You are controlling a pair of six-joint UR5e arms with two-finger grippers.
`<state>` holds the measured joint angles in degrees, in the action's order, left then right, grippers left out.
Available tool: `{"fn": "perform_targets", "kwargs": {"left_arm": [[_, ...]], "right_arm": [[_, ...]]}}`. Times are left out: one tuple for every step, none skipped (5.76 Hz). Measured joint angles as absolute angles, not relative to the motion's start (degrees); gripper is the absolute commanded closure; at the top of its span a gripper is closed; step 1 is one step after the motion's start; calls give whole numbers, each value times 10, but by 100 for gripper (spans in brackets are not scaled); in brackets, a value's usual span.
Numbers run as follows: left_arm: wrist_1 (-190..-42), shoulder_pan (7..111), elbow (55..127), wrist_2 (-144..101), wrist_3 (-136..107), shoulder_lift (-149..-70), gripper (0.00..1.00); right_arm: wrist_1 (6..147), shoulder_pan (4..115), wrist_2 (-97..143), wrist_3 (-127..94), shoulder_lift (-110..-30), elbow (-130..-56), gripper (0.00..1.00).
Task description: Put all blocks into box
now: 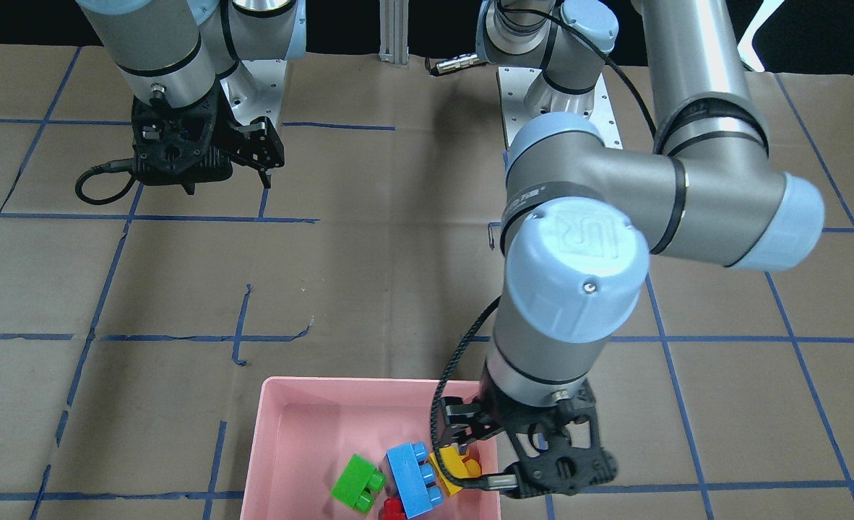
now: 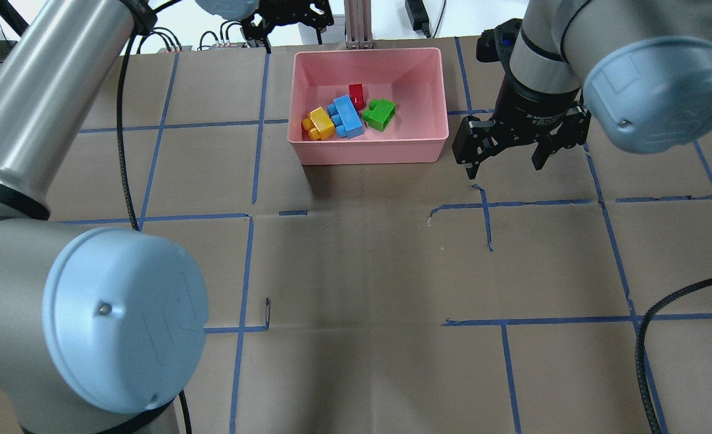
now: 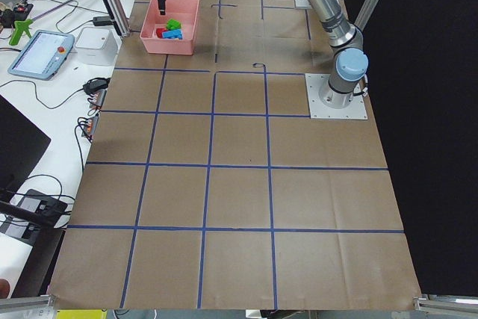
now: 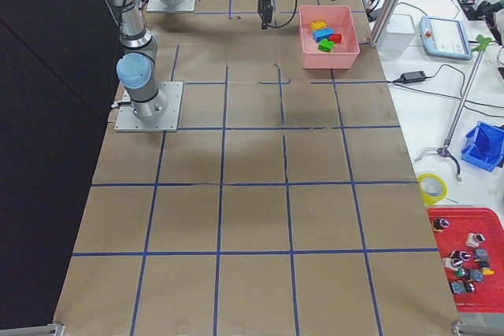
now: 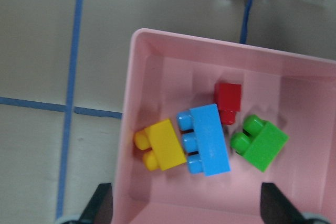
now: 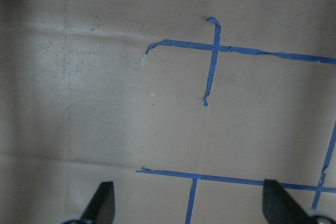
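**Status: Four Blocks in Box, Both Pincers Apart**

1. Box location. In the overhead view we find the pink box [image 2: 368,152] at 12 o'clock from the table's centre, standing on brown paper [image 2: 362,271] marked with a grid of blue tape [image 2: 488,223].

2. Block locations. All four blocks lie on the box floor, grouped toward its near left part in the overhead view.
   - The blue block [image 2: 346,117] sits in the middle of the group.
   - The yellow block [image 2: 320,122] lies at 9 o'clock from the blue one and touches it.
   - The red block [image 2: 356,95] lies at 12 o'clock from it, just beside.
   - The green block [image 2: 380,114] lies at 3 o'clock, close by with a narrow gap.
   - Each block rests on its side (studs pointing sideways, not up).

3. Left gripper [image 5: 187,203]. It hangs above the box on the yellow block's side. In its wrist view the two fingers stand wide apart, with nothing between them.

4. Right gripper [image 2: 504,166]. It is at 3 o'clock from the box, outside the rim and above the paper. Its fingers are spread and hold nothing; its wrist view shows only paper and tape.
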<state>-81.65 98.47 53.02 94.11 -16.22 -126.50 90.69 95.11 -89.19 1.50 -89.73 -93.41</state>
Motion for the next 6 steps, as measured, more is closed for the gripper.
{"fn": "perform_targets", "kwargs": {"left_arm": [[-833, 966, 571, 956, -125, -1216, 1], [-858, 954, 636, 959, -92, -1148, 1], [-870, 946, 711, 945, -66, -1076, 1], [-873, 935, 785, 920, -44, -1010, 1], [-874, 923, 836, 907, -25, -960, 1], [-874, 917, 864, 903, -9, -929, 1]], "right_arm": [[906, 951, -892, 16, -901, -934, 0], [904, 951, -894, 18, -901, -934, 0], [905, 951, -894, 18, -901, -934, 0], [910, 949, -894, 17, -902, -934, 0], [917, 946, -894, 19, -903, -934, 0], [922, 944, -893, 21, -903, -934, 0]]}}
